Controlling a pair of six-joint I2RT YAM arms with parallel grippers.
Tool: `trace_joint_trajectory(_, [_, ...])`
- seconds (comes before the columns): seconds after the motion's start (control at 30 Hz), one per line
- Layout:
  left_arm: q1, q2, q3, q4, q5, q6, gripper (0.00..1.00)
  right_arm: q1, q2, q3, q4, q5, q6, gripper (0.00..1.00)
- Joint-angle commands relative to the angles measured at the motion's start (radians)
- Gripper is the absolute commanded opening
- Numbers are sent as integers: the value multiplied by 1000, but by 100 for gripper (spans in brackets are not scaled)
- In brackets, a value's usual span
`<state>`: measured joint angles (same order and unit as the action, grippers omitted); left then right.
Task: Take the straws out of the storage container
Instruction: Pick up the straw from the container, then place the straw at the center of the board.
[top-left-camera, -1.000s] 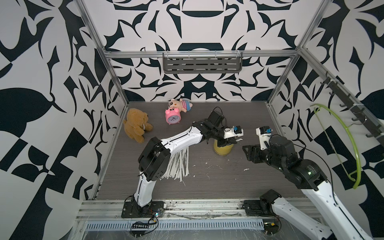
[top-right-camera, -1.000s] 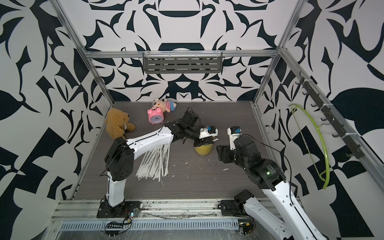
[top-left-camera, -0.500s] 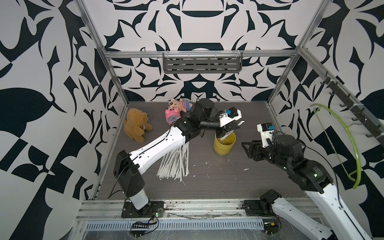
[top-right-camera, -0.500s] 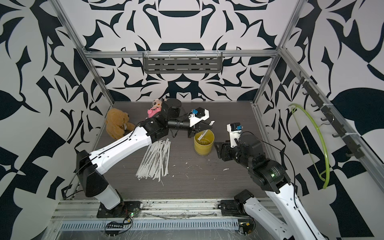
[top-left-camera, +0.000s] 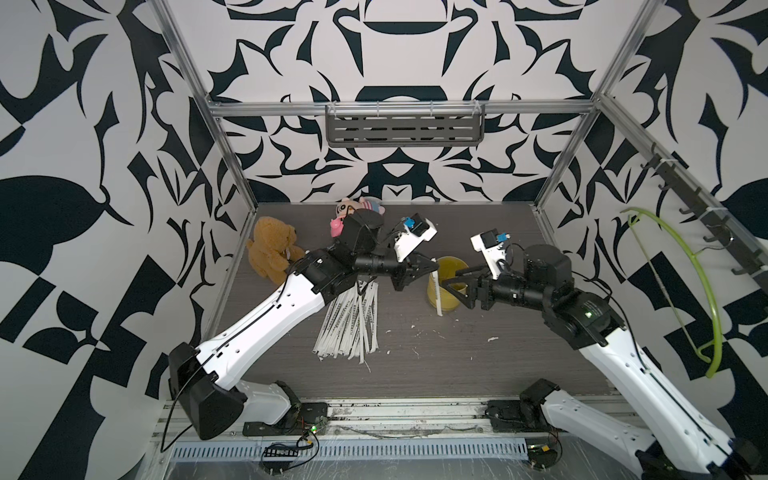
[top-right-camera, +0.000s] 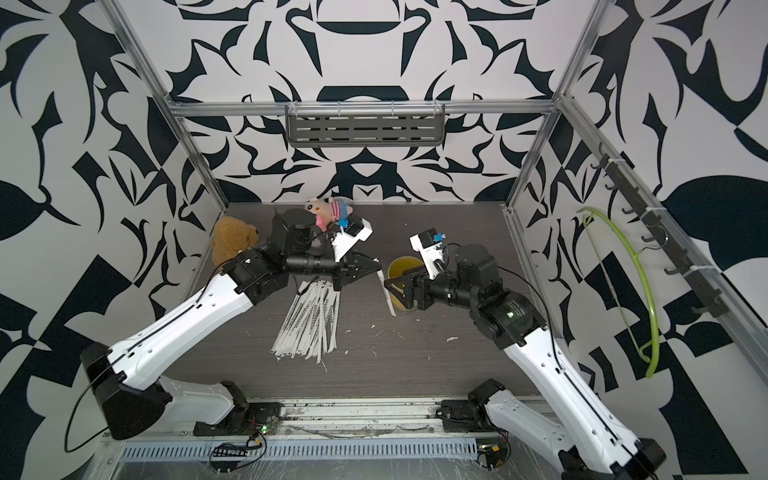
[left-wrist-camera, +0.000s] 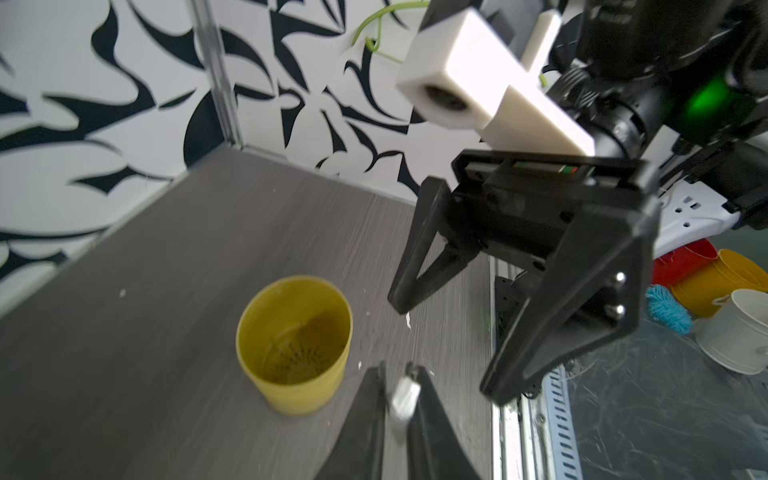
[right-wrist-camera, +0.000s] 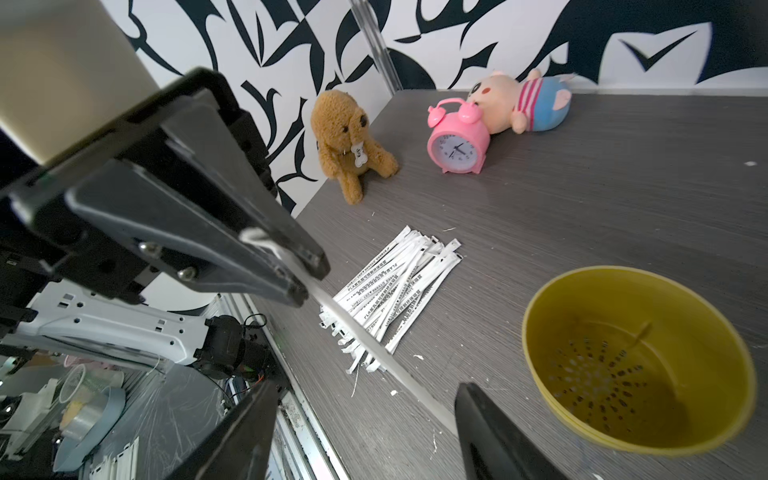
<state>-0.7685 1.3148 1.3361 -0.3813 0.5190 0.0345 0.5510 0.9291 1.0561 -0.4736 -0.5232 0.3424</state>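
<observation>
Left tool (top-left-camera: 430, 268) now off the yellow cup (left-wrist-camera: 299, 392), one straw (top-left-camera: 436, 291) apparently clear of it.

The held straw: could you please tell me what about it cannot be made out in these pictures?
Left wrist view: held straw blurred, mostly hidden by the left tool.
Right wrist view: its lower end hidden behind the right tool.
Both top views: its wrapper print too small.

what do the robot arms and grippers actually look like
The left arm and right arm have white shell links, black joints and thin black cables. Each wrist carries a white camera block with a blue plug. The left gripper and right gripper are black, with tapered triangular jaws and silver screws. A small green light glows on the right arm.
</observation>
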Motion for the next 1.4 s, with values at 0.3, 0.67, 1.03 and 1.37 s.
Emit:
trace_joint_trajectory(0.3, [193, -129, -129, -234, 122, -34, 0, 264, 228, 101, 147, 140, -3, 73])
trace_joint_trajectory(0.67, [455, 32, -8, -680, 239, 120, 0, 266, 249, 113, 118, 222, -1, 69])
trace_joint_trajectory(1.03, [466, 342, 169, -889, 103, 183, 0, 268, 235, 79, 83, 279, -8, 66])
trace_joint_trajectory(1.37, [497, 569, 372, -981, 55, 207, 0, 268, 234, 67, 58, 309, -25, 65])
